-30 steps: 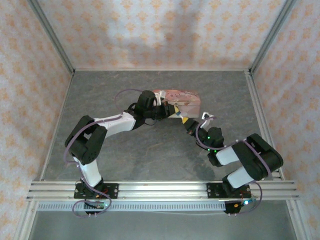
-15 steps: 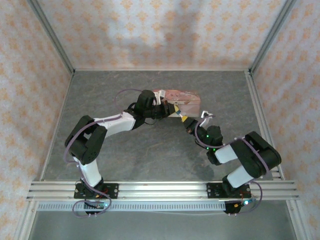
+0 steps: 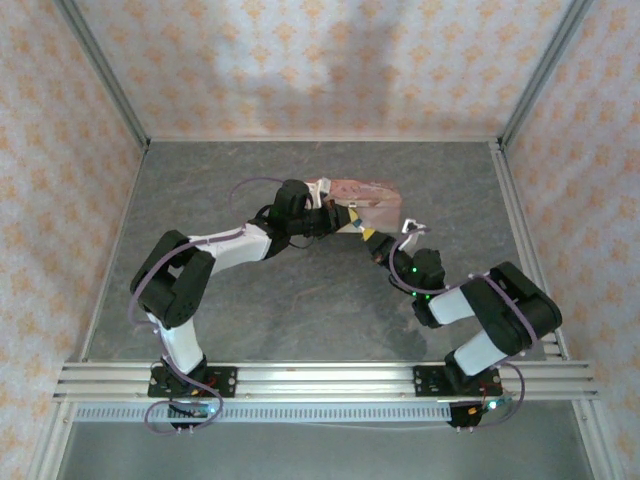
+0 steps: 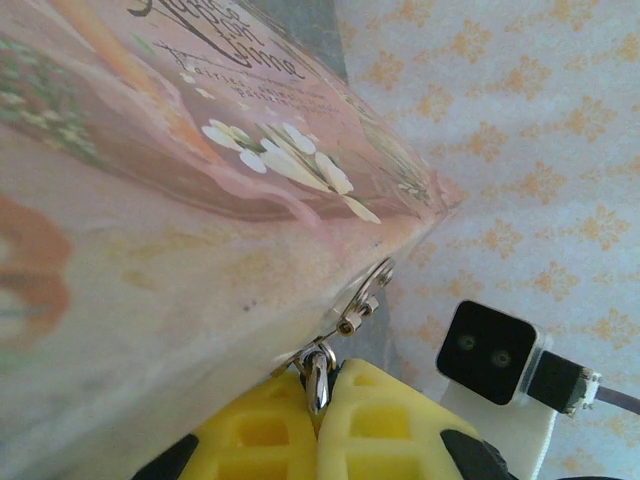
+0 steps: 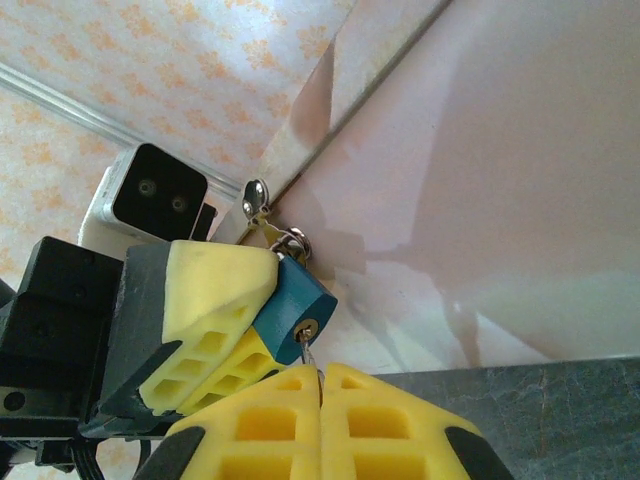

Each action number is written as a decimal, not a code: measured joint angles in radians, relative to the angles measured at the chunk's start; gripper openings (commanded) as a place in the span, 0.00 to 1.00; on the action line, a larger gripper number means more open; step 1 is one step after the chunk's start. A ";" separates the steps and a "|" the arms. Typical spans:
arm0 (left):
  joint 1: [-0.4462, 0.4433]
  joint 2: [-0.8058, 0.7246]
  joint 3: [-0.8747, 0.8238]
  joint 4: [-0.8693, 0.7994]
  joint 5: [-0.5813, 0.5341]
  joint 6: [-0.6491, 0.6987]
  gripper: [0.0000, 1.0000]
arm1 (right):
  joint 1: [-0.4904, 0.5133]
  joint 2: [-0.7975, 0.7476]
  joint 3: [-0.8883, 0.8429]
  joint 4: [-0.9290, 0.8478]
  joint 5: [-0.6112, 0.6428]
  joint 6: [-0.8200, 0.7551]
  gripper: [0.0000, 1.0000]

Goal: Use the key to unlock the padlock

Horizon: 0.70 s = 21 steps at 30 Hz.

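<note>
Two grips: left end effector (image 4: 318, 398) is clamping the teal padlock (image 5: 298, 302), right end effector (image 5: 321, 385) is pinching the thin key (image 5: 310, 355) at its keyhole; grey surface (image 3: 300, 320), floral walls (image 3: 320, 70).

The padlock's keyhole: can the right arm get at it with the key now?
Likely yes: the left gripper presents the padlock, keyhole facing the right gripper, whose key meets it.

The box (image 3: 368, 192) is set on the table (image 3: 280, 320). At its near side the padlock (image 5: 296, 305) is hung, with the key (image 5: 310, 356) inserted.
</note>
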 measured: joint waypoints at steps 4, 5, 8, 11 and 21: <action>0.009 0.006 -0.003 0.037 0.011 -0.016 0.00 | 0.000 0.008 0.020 -0.001 0.006 0.016 0.00; 0.011 0.006 -0.005 0.047 0.011 -0.018 0.00 | 0.000 0.008 0.026 -0.001 0.007 0.019 0.00; 0.018 0.006 -0.012 0.077 0.014 -0.029 0.00 | 0.000 0.008 0.040 -0.005 0.006 0.026 0.00; 0.022 0.006 -0.021 0.108 0.015 -0.039 0.00 | -0.006 0.016 0.052 -0.005 0.002 0.044 0.00; 0.051 0.006 -0.032 0.173 0.008 -0.071 0.00 | -0.029 0.069 0.135 -0.010 -0.073 0.133 0.00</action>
